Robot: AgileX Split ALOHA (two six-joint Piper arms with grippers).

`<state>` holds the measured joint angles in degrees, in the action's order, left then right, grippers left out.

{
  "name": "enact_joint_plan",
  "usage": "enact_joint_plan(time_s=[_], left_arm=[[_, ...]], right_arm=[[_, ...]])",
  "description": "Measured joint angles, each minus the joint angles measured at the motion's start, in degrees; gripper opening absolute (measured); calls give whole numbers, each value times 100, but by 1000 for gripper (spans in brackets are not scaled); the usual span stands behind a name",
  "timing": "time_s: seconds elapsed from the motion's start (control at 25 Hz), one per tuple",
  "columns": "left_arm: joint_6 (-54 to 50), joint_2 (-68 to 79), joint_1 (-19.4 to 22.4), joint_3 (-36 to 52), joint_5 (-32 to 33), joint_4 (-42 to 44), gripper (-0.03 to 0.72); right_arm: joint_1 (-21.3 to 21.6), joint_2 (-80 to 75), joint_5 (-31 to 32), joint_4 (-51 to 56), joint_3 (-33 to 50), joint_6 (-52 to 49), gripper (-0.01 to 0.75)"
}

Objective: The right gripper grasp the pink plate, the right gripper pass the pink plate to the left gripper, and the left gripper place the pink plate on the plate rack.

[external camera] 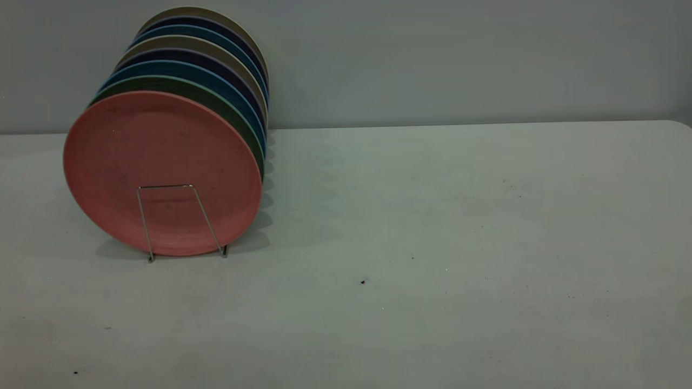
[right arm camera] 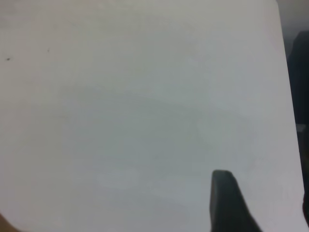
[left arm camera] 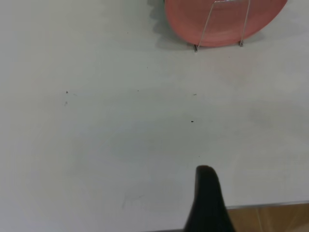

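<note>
The pink plate [external camera: 162, 146] stands upright in the front slot of the plate rack [external camera: 165, 186], at the table's left in the exterior view. A thin wire loop of the rack crosses its face. It also shows in the left wrist view [left arm camera: 227, 19], behind the rack's loop [left arm camera: 203, 29]. Neither arm shows in the exterior view. My left gripper [left arm camera: 207, 198] shows only as one black wedge above the table's near edge, far from the plate. My right gripper [right arm camera: 227, 203] shows only as one black wedge over bare table, holding nothing that I can see.
Behind the pink plate several more plates stand in the rack: a green plate [external camera: 216, 100], then blue, dark and beige ones. The grey table [external camera: 432, 243] has small dark specks. Its edge shows in the left wrist view [left arm camera: 270, 205] with wooden floor beyond.
</note>
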<state>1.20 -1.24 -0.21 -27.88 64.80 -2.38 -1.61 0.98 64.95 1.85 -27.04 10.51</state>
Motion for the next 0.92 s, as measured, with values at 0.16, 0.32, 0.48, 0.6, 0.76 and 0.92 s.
enact_joint_plan(time_s=[0.16,0.32,0.48,0.6,0.76,0.92], left_arm=[[0,0,0,0,0,0,566],[0,0,0,0,0,0,566],[0,0,0,0,0,0,566],[0,0,0,0,0,0,566],[0,0,0,0,0,0,566],[0,0,0,0,0,0,566]], right_arm=[[0,0,0,0,0,0,390],[0,0,0,0,0,-173,390],[0,0,0,-84,0,-582,390],[0,0,0,-132,0,-701,390],[6,0,0,-137,0,-718,390],[6,0,0,-137,0,-718,390]])
